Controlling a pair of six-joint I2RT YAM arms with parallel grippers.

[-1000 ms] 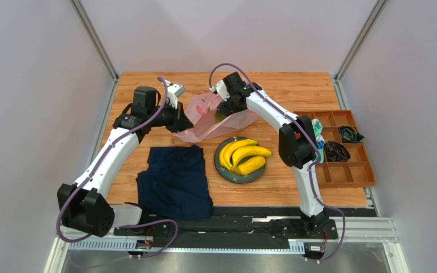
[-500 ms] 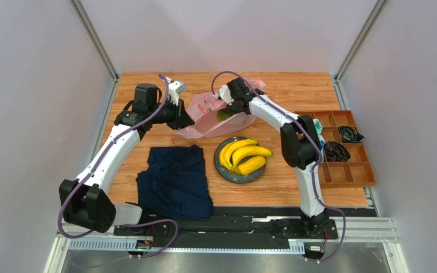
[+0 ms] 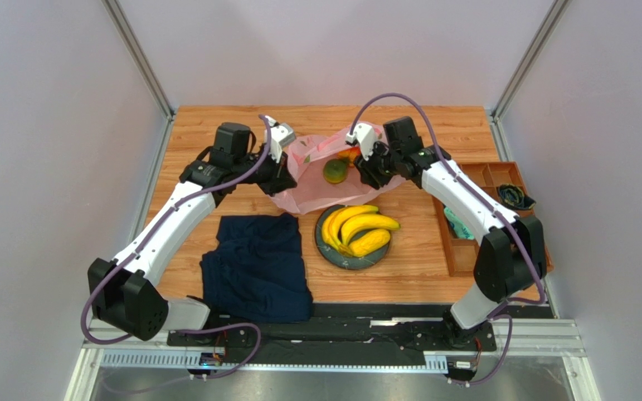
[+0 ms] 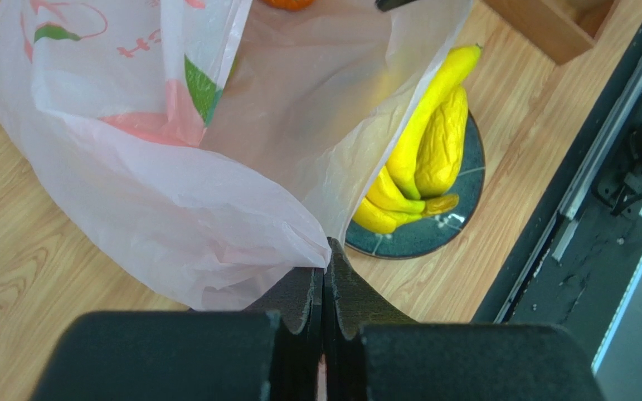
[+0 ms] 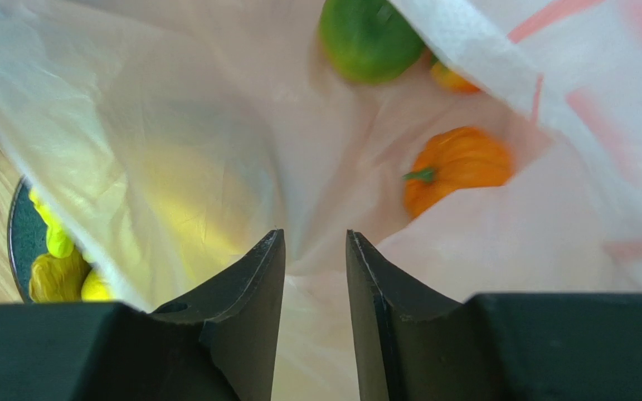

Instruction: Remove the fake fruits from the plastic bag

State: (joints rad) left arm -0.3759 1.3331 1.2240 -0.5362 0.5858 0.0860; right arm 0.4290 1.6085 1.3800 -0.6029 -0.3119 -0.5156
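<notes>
The pink plastic bag [image 3: 316,188] lies behind the dark plate [image 3: 323,242] with its mouth open between both arms. My left gripper [image 4: 326,259] is shut on the bag's [image 4: 174,192] left rim. At the right rim, folds of the bag's film [image 5: 215,125] show through the gap of my right gripper [image 5: 316,251], which is part open. A green round fruit [image 5: 370,38] and an orange one [image 5: 457,167] lie inside the bag. The yellow banana bunch [image 3: 358,230] and a long yellow piece rest on the plate.
A dark navy folded cloth [image 3: 257,267] lies at the front left of the table. A wooden compartment tray [image 3: 508,251] with dark items stands at the right edge, partly under the right arm. Grey walls close the back and sides.
The right arm swung from the bag's middle to its right rim and its jaws narrowed. The left gripper shifted right with its rim. The bag's mouth now gapes, showing the green fruit.
</notes>
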